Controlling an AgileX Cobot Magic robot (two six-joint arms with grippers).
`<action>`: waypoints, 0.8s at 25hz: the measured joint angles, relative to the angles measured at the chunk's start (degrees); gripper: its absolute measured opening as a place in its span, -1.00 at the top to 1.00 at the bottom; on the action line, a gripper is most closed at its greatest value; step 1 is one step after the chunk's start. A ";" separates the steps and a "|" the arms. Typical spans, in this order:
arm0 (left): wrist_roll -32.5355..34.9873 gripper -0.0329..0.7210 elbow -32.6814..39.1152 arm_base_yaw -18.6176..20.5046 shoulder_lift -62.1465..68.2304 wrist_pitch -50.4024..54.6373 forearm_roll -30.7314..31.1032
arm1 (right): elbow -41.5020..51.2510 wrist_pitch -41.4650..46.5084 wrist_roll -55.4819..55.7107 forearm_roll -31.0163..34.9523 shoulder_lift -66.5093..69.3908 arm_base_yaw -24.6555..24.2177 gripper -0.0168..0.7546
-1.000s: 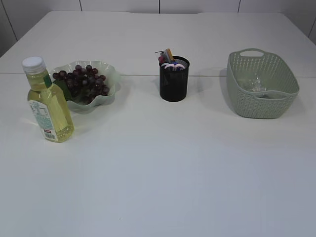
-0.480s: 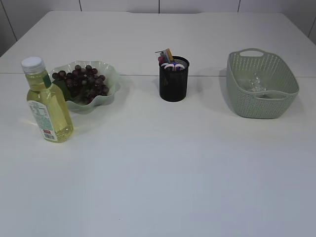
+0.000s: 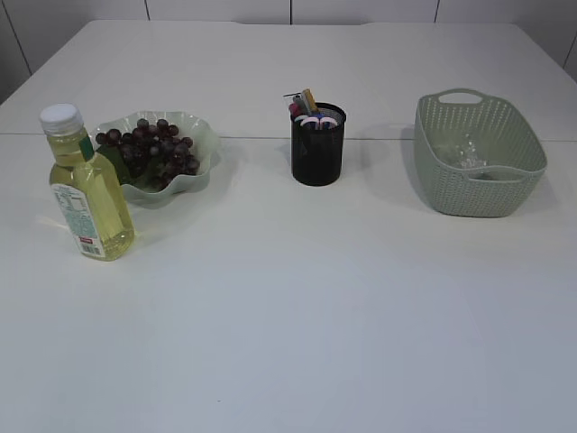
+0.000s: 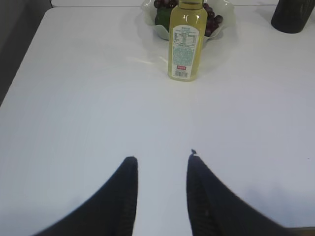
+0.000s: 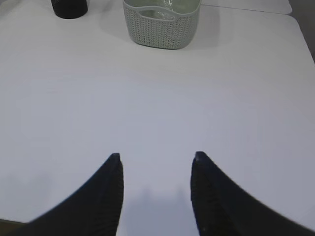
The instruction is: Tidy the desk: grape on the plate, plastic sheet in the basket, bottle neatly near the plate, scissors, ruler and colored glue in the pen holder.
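A bunch of dark grape [image 3: 153, 149] lies on the pale wavy plate [image 3: 206, 144] at the left. Just in front of the plate stands the bottle [image 3: 87, 194] of yellow liquid, upright, also in the left wrist view as bottle [image 4: 187, 42] before plate [image 4: 224, 19]. The black pen holder [image 3: 317, 153] holds scissors handles [image 3: 315, 121] and other coloured items I cannot tell apart. Clear plastic sheet [image 3: 464, 153] lies in the green basket [image 3: 505, 180]. My left gripper [image 4: 160, 158] and right gripper [image 5: 156, 156] hover open and empty over bare table, far from everything.
The white table [image 3: 297, 298] has a seam running across behind the plate and pen holder. In the right wrist view the basket [image 5: 160, 29] and pen holder [image 5: 69, 7] stand far ahead. The table's left edge [image 4: 24, 64] shows in the left wrist view.
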 joint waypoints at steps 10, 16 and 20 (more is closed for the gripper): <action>0.00 0.26 0.00 0.00 0.00 0.00 0.00 | 0.00 0.00 0.00 0.00 0.00 0.00 0.01; 0.00 0.26 0.00 0.00 0.00 0.00 0.00 | 0.00 0.00 0.00 0.00 0.00 0.00 0.01; 0.00 0.26 0.00 0.00 0.00 0.00 0.00 | 0.00 0.00 0.00 0.00 0.00 0.00 0.01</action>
